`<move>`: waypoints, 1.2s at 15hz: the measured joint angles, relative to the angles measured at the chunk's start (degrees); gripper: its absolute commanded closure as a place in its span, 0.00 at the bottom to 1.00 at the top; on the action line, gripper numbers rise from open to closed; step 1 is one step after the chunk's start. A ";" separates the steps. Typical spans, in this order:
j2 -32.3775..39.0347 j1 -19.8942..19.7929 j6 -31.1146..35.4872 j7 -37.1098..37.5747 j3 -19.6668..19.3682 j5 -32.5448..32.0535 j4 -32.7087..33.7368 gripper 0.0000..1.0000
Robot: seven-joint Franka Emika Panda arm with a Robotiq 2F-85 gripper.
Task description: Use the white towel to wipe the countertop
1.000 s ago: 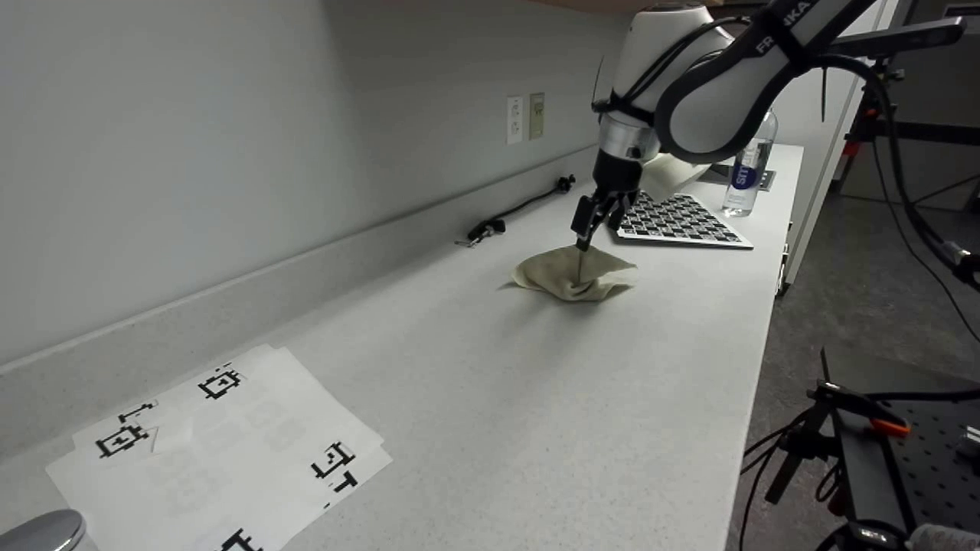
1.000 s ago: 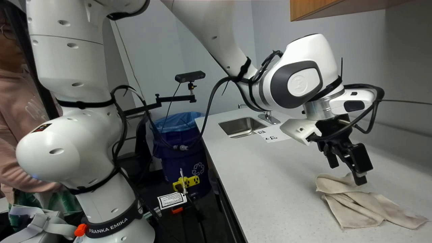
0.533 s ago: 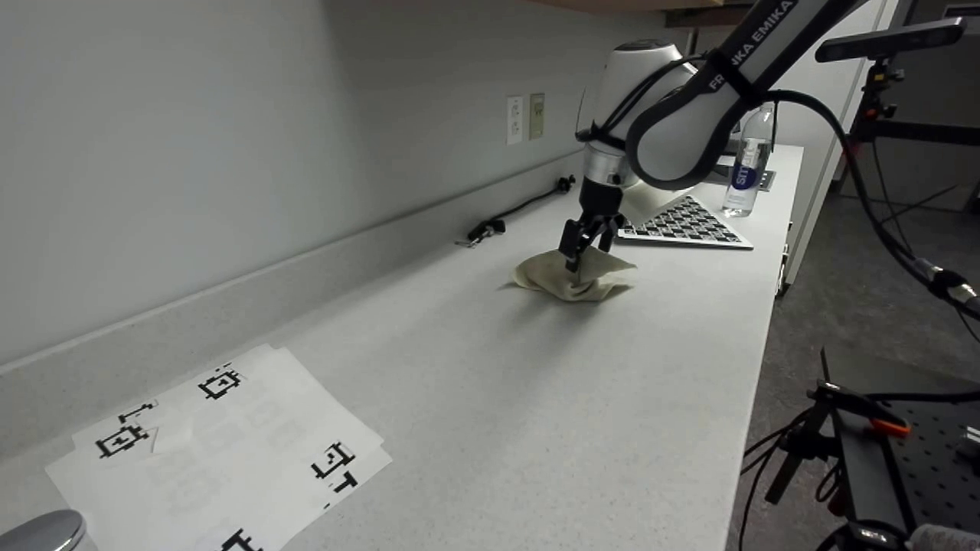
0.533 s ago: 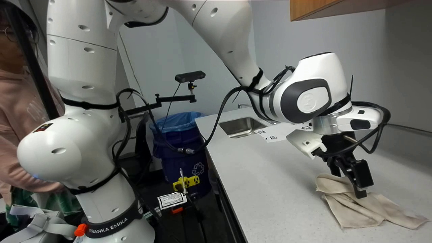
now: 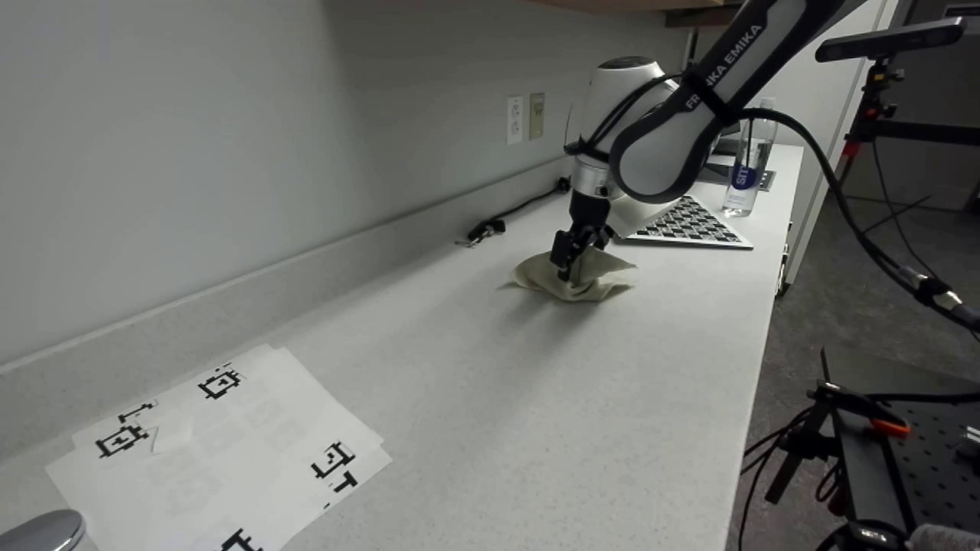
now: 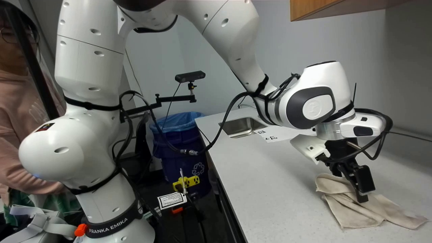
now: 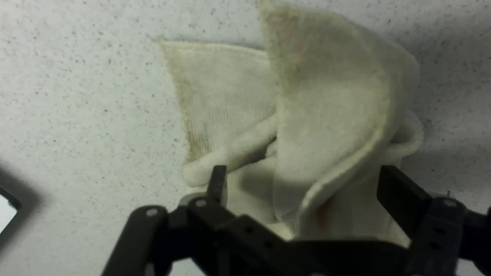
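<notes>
The white towel, off-white and crumpled with raised folds, lies on the countertop. It shows in both exterior views [image 5: 609,268] [image 6: 357,212] and fills the middle of the wrist view [image 7: 333,96]. The countertop [image 5: 459,383] is light grey and speckled; it also shows in the wrist view [image 7: 96,107]. My gripper [image 7: 304,172] is open, with its fingers wide apart over the towel's folds and towel cloth between them. In both exterior views the gripper [image 5: 583,260] [image 6: 349,187] points down at the towel. I cannot tell whether the fingertips touch the cloth.
White sheets with black markers [image 5: 230,451] lie by the wall. A checkered board [image 5: 693,226] and a water bottle [image 5: 743,180] stand behind the arm. A black cable [image 5: 528,205] runs along the wall. A sink [image 6: 243,127] is at the far end. A wooden cabinet [image 6: 330,8] hangs above.
The arm has moved down, bringing the gripper from above the towel to its folds. The gripper stays open. The towel has not visibly moved.
</notes>
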 measured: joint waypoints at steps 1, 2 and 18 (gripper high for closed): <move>0.37 0.16 0.00 0.00 -0.20 0.01 0.18 0.15; 0.65 0.22 0.00 0.00 -0.25 0.08 0.26 0.26; -2.57 3.12 0.18 -0.31 -0.49 0.36 0.12 0.98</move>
